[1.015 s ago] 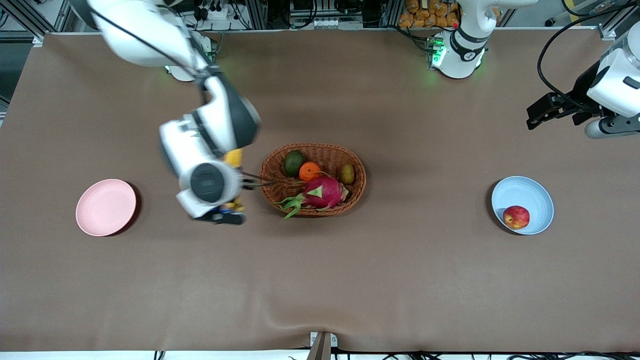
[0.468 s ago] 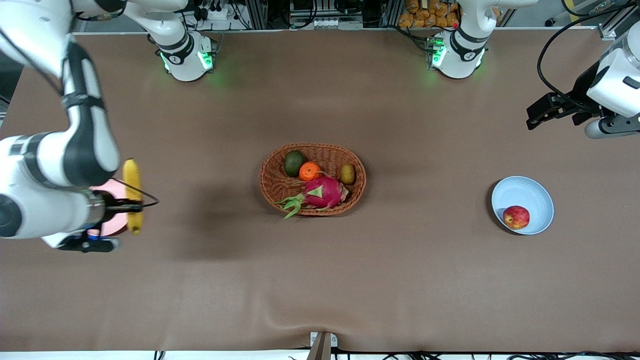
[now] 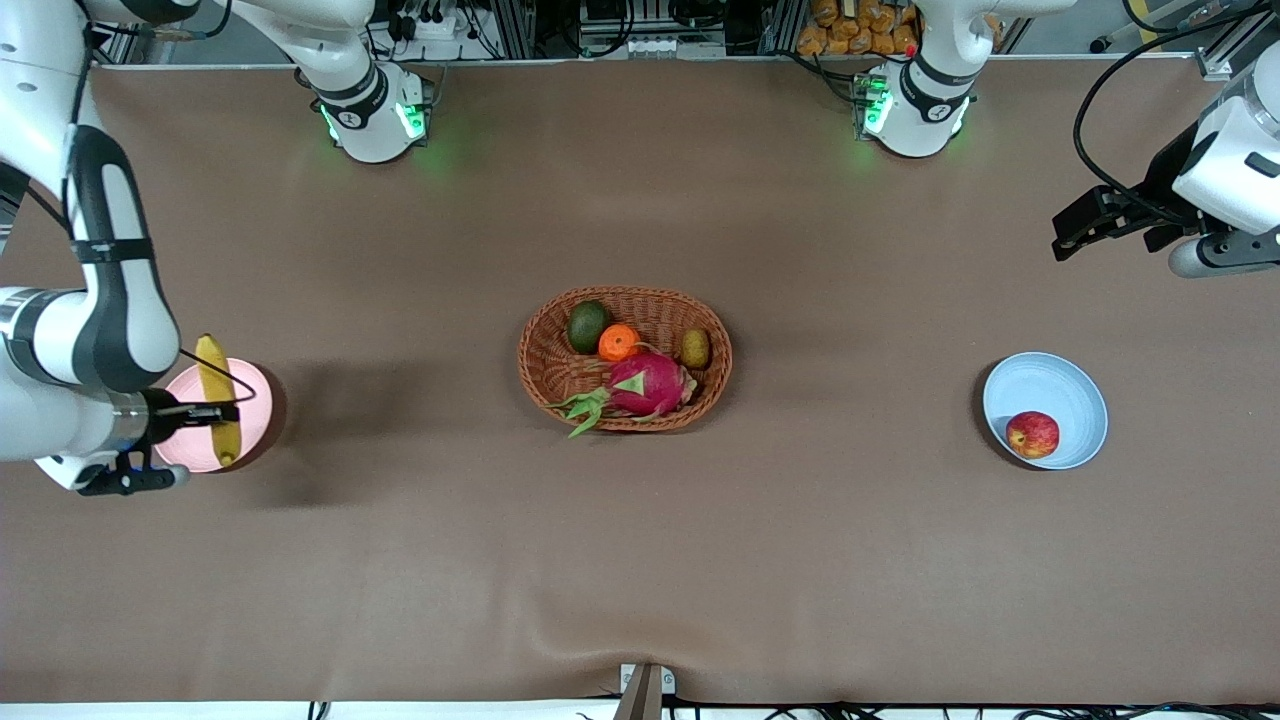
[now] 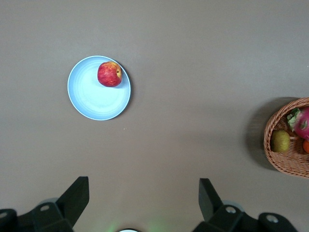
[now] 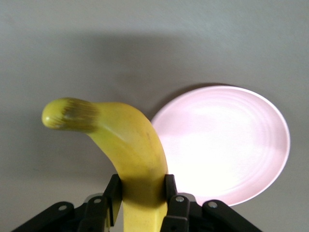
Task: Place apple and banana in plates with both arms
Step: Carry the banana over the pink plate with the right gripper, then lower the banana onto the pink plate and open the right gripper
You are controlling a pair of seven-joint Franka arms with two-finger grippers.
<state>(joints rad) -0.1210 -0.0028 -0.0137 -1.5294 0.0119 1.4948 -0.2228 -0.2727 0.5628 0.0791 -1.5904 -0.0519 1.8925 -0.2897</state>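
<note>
right pincer: we see the right pincer (image 3: 222, 411) up in the air over the pink plate (image 3: 252, 385), pinching the banana (image 3: 216, 395) across its middle; in the right wrist view the two fingers (image 5: 112, 192) press on either side of the yellow fruit
banana: held clear of the plate, not yet resting on it as far as we can judge; in the front view its length runs from the edge of the plate toward the robots' bases down to the edge nearer the camera, crosswise to the pincer
key relation: we judge the coming move to be a lowering and release; the right wrist view shows the plate lying off to one side of the banana's length, so we would want the fruit centred over the plate first; the banana looks about as long as the plate is wide, so a skewed drop could leave a tip hanging over the rim
left pincer: the left pincer (image 3: 1075, 228) waits over bare tabletop (image 3: 640, 560) at the left arm's end, jaws spread wide and holding nothing
apple: the apple (image 3: 1032, 434) already sits in the blue plate (image 3: 1060, 385), against the rim nearer the camera
basket: the basket (image 3: 560, 375) stands mid-tabletop between the two plates, well apart from both
</note>
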